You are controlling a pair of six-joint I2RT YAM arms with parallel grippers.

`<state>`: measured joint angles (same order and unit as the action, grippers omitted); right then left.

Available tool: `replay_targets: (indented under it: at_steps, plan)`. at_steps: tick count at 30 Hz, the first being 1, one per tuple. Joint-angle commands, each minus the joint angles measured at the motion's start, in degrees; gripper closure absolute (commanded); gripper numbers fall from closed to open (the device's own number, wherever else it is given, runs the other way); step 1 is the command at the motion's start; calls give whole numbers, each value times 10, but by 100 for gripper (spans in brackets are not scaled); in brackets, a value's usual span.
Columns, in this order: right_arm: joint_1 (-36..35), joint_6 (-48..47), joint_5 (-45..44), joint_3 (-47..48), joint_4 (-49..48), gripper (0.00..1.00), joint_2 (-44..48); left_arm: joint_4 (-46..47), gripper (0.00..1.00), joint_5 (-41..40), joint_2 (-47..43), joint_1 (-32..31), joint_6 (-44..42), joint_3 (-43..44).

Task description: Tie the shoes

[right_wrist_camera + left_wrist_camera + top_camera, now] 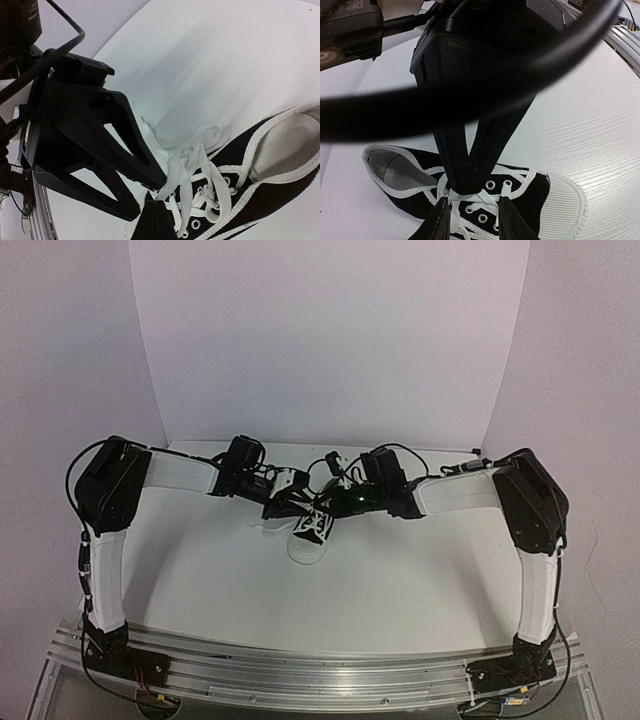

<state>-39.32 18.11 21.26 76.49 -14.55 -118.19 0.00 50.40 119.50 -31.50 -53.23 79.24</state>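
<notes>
The black canvas shoe (309, 538) with its white toe cap (567, 205) lies at the table's middle, toe towards the arms. Its white laces (212, 170) lie loose over the eyelets. In the left wrist view my left gripper (476, 220) hovers open just above the tongue, a crossed lace (487, 202) between its fingers but not pinched. My right gripper (156, 204) is shut on a lace strand (175, 172), which rises from its tip. From above, both grippers (283, 504) (323, 510) meet over the shoe, tips nearly touching.
A thick black cable (470, 95) crosses the left wrist view in front of the right arm's body. White walls enclose the back and sides. The aluminium rail (320, 665) with both arm bases runs along the near edge.
</notes>
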Motion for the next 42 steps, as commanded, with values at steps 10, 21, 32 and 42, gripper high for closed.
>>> replay_targets:
  at_steps: [10,21,32,42]
  plan:
    - [4,-6,19,4,-16,100,-4,24,52,8,-39,5,-20,-5]
    - [4,-10,24,11,-16,100,-7,-3,62,-32,26,0,-37,67]
    - [4,-10,30,21,-16,100,-15,-52,98,-9,28,-8,-59,62]
    - [9,19,16,31,-16,72,-1,-57,100,-38,26,-10,134,71]
